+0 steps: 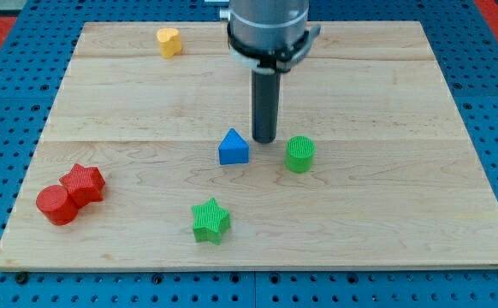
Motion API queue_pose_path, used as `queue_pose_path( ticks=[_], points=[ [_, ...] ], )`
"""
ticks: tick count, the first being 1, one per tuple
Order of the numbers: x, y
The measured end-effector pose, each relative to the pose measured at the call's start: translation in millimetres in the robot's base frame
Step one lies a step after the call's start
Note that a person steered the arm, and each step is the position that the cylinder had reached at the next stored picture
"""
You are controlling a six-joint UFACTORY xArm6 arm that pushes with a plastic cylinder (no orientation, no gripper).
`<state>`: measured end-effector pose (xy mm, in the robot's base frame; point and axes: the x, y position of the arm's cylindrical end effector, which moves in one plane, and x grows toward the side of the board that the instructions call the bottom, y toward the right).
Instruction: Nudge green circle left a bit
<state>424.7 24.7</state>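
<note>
Near the surface's [454, 103] center, my tip [264, 140] sits between the blue triangle [234, 148] and the green circle [299, 154], at the circle's 10 o'clock, on the wrong side for a leftward nudge. Pushing from here would likely send the circle right. At its 9 o'clock the triangle blocks the path. Well apart sit 1 green star [210, 221], 1 red circle [56, 204] touching 1 red star [84, 182], and 1 yellow heart [169, 40]. No hand exists, only a rod.
</note>
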Motion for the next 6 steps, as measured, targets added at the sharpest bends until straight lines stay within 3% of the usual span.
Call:
queue_pose_path(
  ticks=[1, 2, 3, 4, 5, 6],
  points=[
    [31, 63],
    [77, 40],
    [84, -12],
    [97, 66],
    [145, 57],
    [130, 18]
  ],
)
